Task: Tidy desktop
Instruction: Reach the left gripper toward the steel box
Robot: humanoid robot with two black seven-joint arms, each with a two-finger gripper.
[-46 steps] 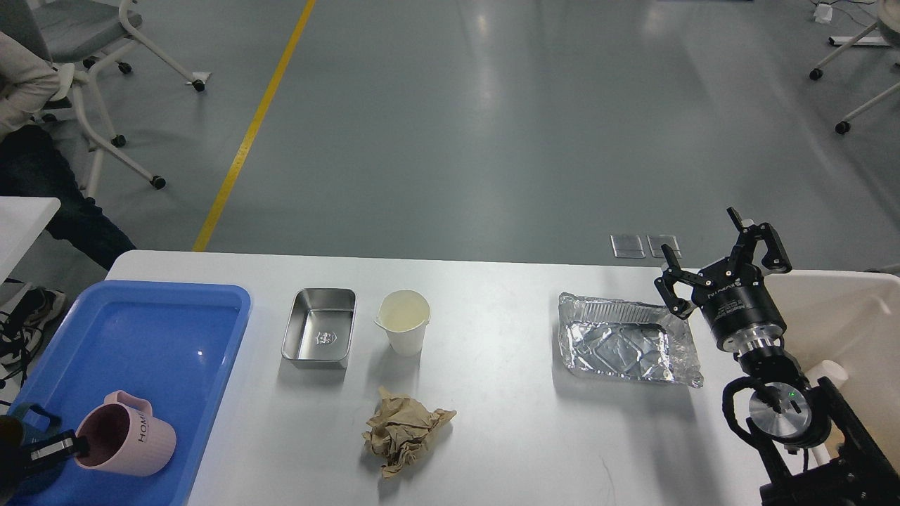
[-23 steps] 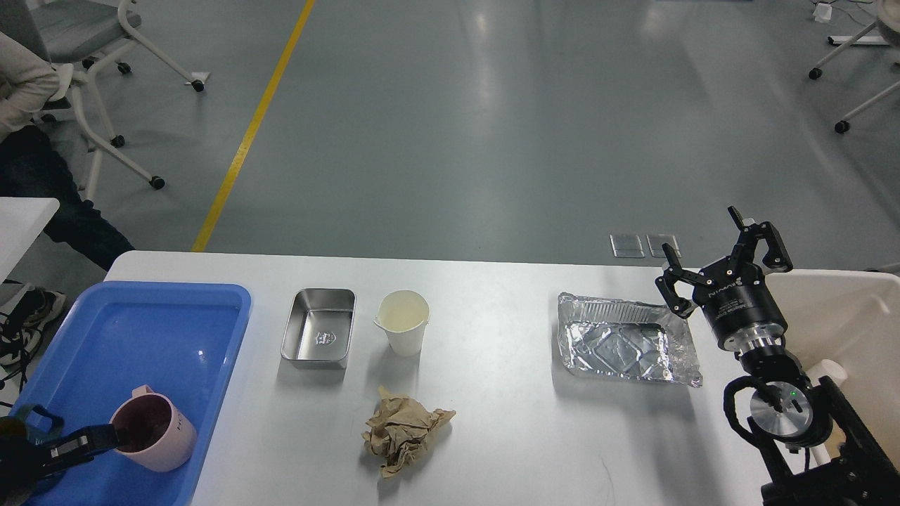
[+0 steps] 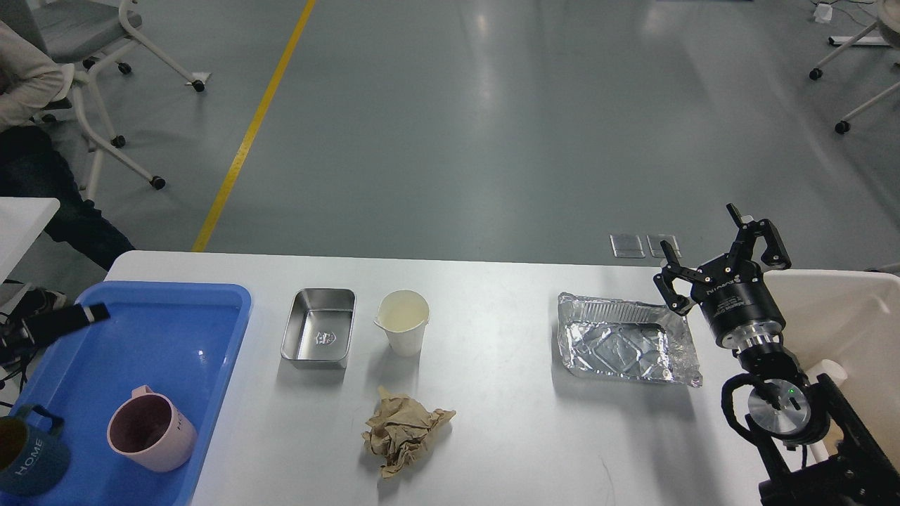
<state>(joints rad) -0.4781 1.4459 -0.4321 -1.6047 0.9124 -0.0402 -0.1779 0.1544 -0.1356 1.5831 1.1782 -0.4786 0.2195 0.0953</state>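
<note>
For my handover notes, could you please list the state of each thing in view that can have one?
Pink mug: upright, empty, in the blue tray.
Dark blue mug: upright, in the tray.
Steel box: open, empty.
Paper cup: upright.
Brown paper: crumpled.
Foil tray: empty, dented.
Right gripper: open, empty.
Left gripper: above the tray, state unclear.

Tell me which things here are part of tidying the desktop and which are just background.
Part of the job: desktop, metal tin, paper cup, crumpled paper, foil tray, blue tray, pink mug, cream bin.

Just around: office chairs, yellow floor line.
</note>
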